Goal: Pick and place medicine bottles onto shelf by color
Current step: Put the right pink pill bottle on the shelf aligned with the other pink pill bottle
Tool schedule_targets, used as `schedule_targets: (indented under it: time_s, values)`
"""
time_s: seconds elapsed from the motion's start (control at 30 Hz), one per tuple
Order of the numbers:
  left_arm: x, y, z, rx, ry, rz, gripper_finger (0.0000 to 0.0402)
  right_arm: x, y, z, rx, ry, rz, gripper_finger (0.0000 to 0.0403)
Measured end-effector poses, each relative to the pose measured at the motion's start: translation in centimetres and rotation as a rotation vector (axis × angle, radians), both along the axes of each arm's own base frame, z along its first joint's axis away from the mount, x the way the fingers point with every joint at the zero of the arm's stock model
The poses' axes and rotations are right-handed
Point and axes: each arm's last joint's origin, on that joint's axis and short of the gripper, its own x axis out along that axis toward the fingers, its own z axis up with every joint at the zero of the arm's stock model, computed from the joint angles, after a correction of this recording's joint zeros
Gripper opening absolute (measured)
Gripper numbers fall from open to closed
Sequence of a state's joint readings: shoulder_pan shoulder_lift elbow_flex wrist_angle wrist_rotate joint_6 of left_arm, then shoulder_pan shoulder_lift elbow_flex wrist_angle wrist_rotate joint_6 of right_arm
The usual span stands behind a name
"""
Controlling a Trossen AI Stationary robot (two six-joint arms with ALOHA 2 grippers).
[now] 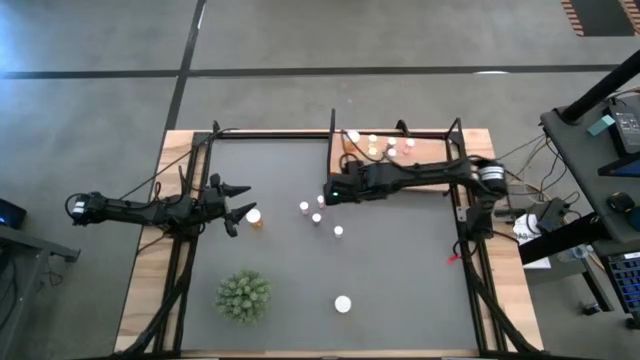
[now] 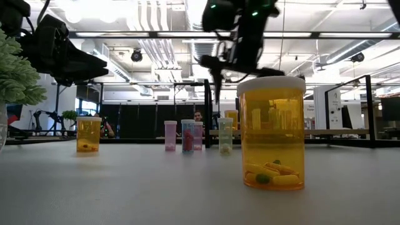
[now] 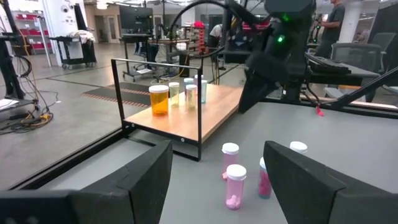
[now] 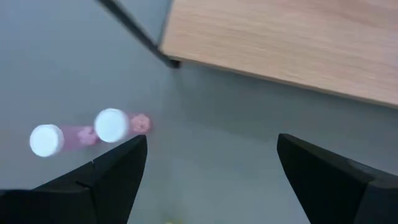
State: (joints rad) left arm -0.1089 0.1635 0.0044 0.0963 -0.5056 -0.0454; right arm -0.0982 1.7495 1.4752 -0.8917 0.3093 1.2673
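the right gripper (image 1: 328, 190) hangs above the grey mat (image 1: 400, 280), just off the near corner of the shelf (image 1: 425, 178), and its fingers are spread wide with nothing between them. in my judgement the step in hand is the reach for a next bottle: two pink bottles (image 4: 111, 124) stand on the mat just beside and under this gripper, close to each other. the next move calls for lowering the gripper over one of them, with the fingers on both sides of the round body, without pushing the neighbour.

the left gripper (image 1: 232, 200) waits well apart from the right one, over the mat, with fingers also spread and empty. an orange bottle (image 1: 254, 216) stands just beside its fingertips.

several bottles (image 3: 177, 93) stand already on the shelf, beyond the right gripper: a wider orange one and some thinner pale ones. more bottles are loose on the mat, one small pale bottle (image 1: 338, 231) near the pink group and one wide orange bottle (image 2: 272, 132) far from both grippers, toward the near edge of the surface.

the bottles are small round cylinders of clear tinted plastic with flat white caps, and pills show inside. the shelf is a flat light-wood board, smooth, with thin black metal posts. the mat looks matte and dark grey. a green spiky plant (image 1: 243, 296) stands on the mat, nearer to the left gripper.
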Motion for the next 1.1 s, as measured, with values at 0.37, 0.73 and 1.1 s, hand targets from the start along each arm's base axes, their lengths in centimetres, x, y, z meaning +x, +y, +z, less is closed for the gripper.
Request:
schedule_targets:
  time_s: [0.37,0.73,1.1]
  values:
    - [0.0,0.0,0.0,0.000,-0.001,0.000,0.0238,6.3,-0.2,-2.3,0.012,-0.011,0.024,0.0350]
    - [0.0,0.0,0.0,0.000,0.000,0.000,0.0238,9.6,-0.5,-4.5,0.033,0.089,0.024,0.0347]
    - [0.0,0.0,0.0,0.000,0.000,0.000,0.0238,9.9,-0.8,-5.6,0.041,0.128,0.015,0.0260]
